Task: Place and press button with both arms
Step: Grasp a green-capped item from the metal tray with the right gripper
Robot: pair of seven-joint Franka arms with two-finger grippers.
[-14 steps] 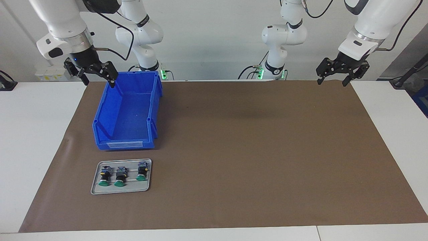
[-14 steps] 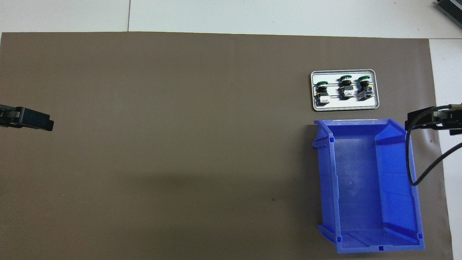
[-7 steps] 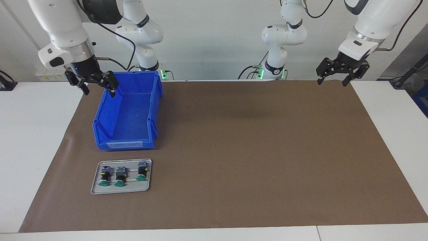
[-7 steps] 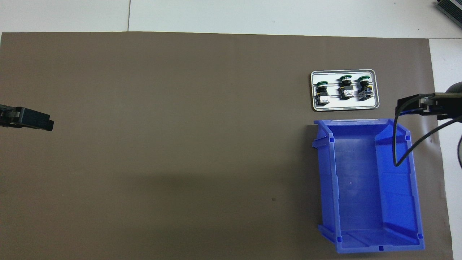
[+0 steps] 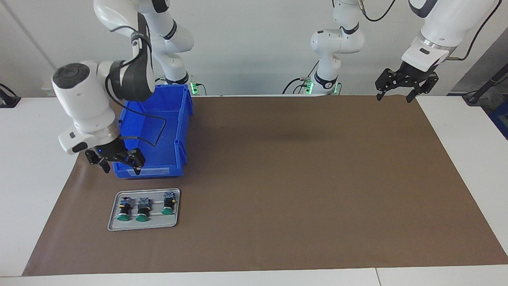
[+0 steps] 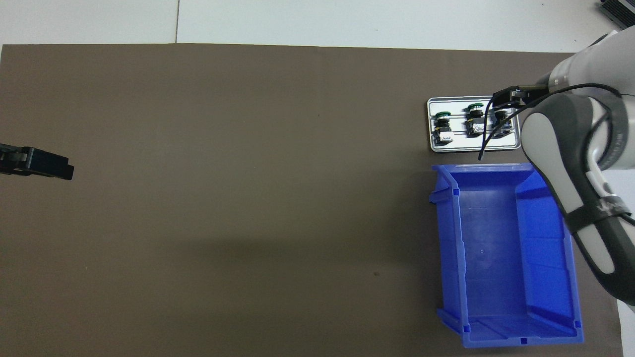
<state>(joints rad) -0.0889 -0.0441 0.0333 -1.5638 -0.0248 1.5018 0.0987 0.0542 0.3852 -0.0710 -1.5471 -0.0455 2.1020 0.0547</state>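
Three green-capped buttons lie on their sides on a grey tray [image 5: 143,227]: one [image 5: 124,210] at the right arm's end, one [image 5: 143,209] in the middle, one [image 5: 168,204] at the other end. They also show in the overhead view [image 6: 442,127] on the tray [image 6: 474,147]. My right gripper [image 5: 121,170] is open and empty. It hangs in the air over the tray's end toward the right arm [image 6: 507,94], clear of the buttons. My left gripper [image 5: 393,97] is open and empty and waits over the middle of the mat's edge at the left arm's end [image 6: 49,167].
An open blue bin [image 5: 182,119] stands on the brown mat [image 5: 297,178], just nearer to the robots than the tray; it looks empty [image 6: 449,238]. The right arm's cable hangs over the bin and tray.
The right arm has swung out from beside the bin's tray-side end and come down over the tray, gripper still open. The left arm has not moved.
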